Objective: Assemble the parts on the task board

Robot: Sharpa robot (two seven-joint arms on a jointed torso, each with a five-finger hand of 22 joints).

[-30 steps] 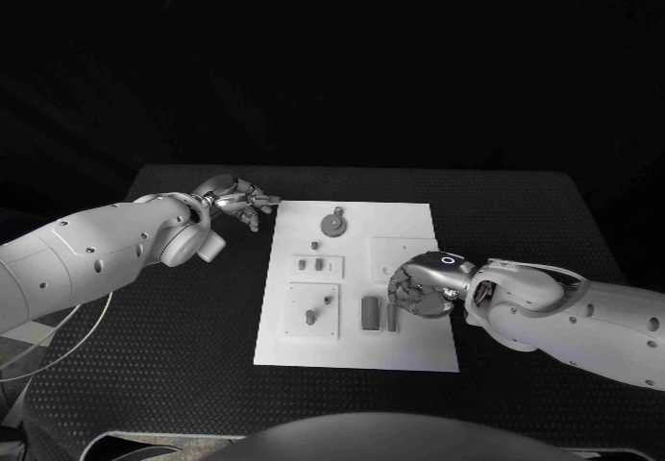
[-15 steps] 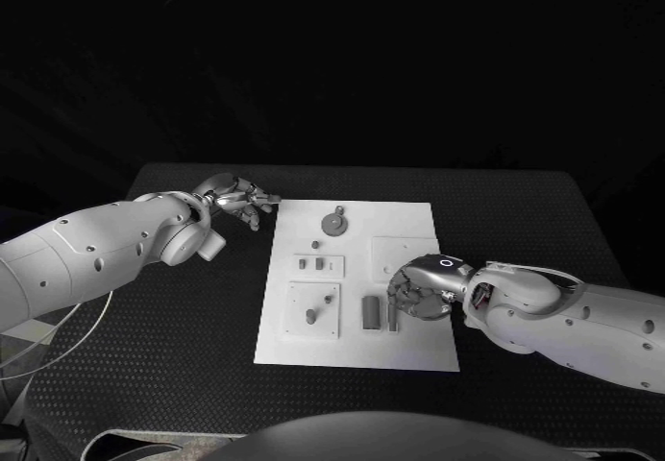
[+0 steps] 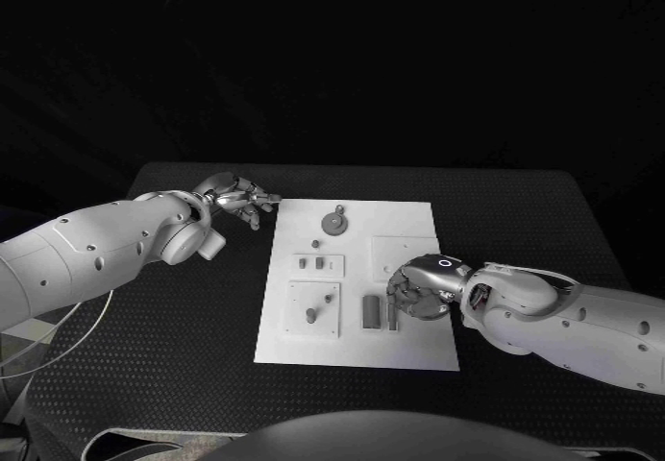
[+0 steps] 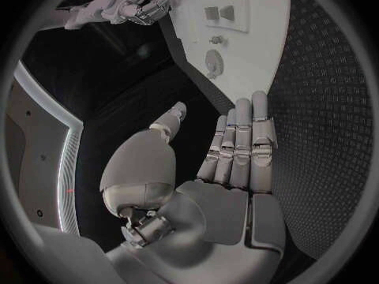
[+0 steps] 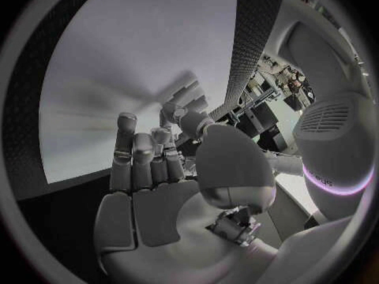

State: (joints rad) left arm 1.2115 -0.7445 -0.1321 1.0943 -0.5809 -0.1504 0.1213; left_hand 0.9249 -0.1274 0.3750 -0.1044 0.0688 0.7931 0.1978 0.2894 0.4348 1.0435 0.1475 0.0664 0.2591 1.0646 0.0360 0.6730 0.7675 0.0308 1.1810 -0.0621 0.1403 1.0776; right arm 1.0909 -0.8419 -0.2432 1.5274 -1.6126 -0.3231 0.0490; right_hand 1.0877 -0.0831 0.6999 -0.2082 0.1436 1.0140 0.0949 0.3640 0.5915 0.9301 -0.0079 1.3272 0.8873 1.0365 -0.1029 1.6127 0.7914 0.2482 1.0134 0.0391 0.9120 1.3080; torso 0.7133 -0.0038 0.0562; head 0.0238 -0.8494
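Observation:
The white task board (image 3: 416,226) lies mid-table with grey parts on it: a round disc (image 3: 334,224), small pieces (image 3: 309,261) on a raised plate, two more (image 3: 320,306) on a lower plate, and two upright bars (image 3: 370,311). My right hand (image 3: 420,289) hovers over the board's right side, fingers bent down beside the thinner bar (image 3: 392,317); nothing shows between its fingers (image 5: 132,151). My left hand (image 3: 238,200) floats over the black table just off the board's far left corner, fingers (image 4: 240,139) straight and held together, empty.
The black table (image 3: 166,327) surrounds the board on every side. In the left wrist view the board (image 4: 237,38) lies ahead of the fingertips, with the disc (image 4: 213,62) on it and my right hand (image 4: 130,7) beyond it.
My right hand has crept slightly nearer and leftward over the board, toward the bars. The left hand has stayed put.

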